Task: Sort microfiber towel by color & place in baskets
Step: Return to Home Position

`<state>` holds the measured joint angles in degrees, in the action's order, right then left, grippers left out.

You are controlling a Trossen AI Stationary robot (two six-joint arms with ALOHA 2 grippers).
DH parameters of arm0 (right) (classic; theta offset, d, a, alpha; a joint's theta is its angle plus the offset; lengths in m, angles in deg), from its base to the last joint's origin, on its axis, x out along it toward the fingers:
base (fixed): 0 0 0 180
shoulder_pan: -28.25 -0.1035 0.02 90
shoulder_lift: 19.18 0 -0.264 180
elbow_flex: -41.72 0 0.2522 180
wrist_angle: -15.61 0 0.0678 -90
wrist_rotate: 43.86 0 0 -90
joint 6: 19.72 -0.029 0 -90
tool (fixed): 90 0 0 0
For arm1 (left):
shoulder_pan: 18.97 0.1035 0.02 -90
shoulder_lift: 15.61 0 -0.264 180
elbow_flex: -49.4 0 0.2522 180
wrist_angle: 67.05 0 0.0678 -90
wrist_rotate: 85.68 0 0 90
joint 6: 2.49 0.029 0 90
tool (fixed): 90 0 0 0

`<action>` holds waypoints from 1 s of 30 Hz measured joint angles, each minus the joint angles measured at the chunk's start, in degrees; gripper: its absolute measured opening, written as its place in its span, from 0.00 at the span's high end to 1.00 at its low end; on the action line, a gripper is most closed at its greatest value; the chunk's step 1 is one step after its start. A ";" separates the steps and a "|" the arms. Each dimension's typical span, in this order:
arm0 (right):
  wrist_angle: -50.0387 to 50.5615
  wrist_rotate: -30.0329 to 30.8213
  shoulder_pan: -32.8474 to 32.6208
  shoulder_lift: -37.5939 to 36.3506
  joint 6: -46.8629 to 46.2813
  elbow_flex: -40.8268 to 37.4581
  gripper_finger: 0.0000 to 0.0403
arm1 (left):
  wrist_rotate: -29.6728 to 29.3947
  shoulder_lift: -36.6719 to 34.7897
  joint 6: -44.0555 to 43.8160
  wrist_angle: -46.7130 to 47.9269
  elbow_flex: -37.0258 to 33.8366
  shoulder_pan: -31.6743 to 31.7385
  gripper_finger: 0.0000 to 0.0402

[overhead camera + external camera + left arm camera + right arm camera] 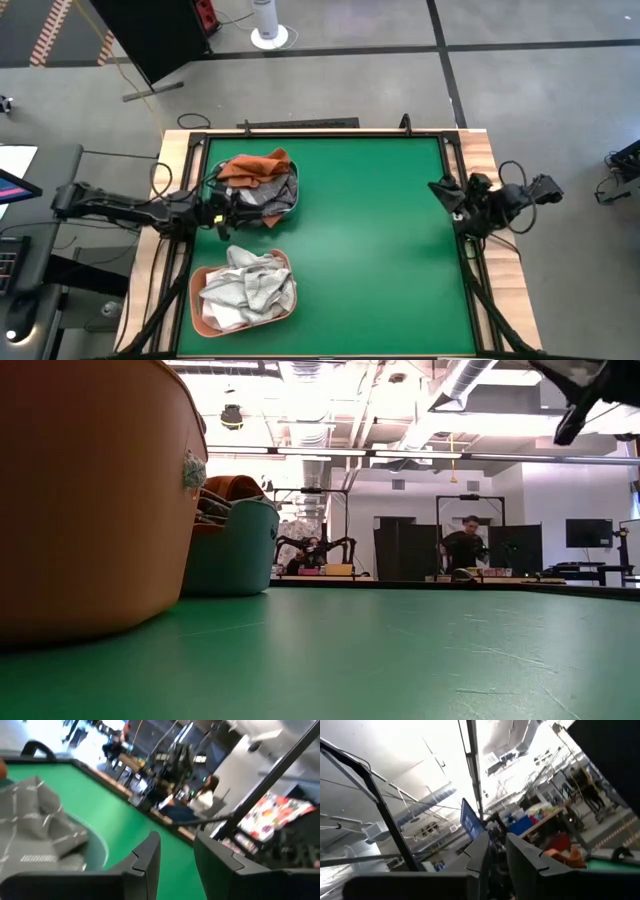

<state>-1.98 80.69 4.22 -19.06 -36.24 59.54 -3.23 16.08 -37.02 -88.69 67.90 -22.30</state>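
Observation:
The teal basket [288,206] sits at the table's left and holds rust orange towels [255,166] on top of grey grid-lined ones [275,192]. In the low view the teal basket [238,550] shows the rust towel [236,486] heaped above its rim. Nearer me, the salmon basket [197,292] [90,490] is filled with white and pale checked towels [248,288]. My left gripper [226,214] [177,857] hovers mostly shut just left of the teal basket, beside a grey grid towel [35,820], and touches nothing. My right gripper [440,190] [497,852] waits raised at the table's right edge, open by a narrow gap.
The green table top [370,240] stretches between the baskets and the right arm, framed by a wooden border with black rails [455,150]. People [465,545] and equipment stand in the room beyond the far edge.

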 joint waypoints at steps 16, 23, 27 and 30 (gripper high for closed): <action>1.56 1.37 0.00 0.03 11.14 3.91 0.78 | -3.33 -25.14 4.51 44.21 9.73 0.00 0.73; 4.11 1.42 0.02 0.03 10.57 3.91 0.78 | -3.88 -28.22 1.73 43.25 6.43 0.00 0.73; 4.29 1.38 0.02 0.03 10.57 3.91 0.80 | -3.90 -28.38 1.44 38.85 3.90 0.00 0.73; 4.04 1.28 0.02 0.03 10.62 3.91 0.82 | -3.90 -28.38 1.47 36.17 2.27 0.00 0.73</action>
<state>2.06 81.97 4.24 -19.04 -25.63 63.45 -7.13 -12.30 -35.55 -52.52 70.16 -22.30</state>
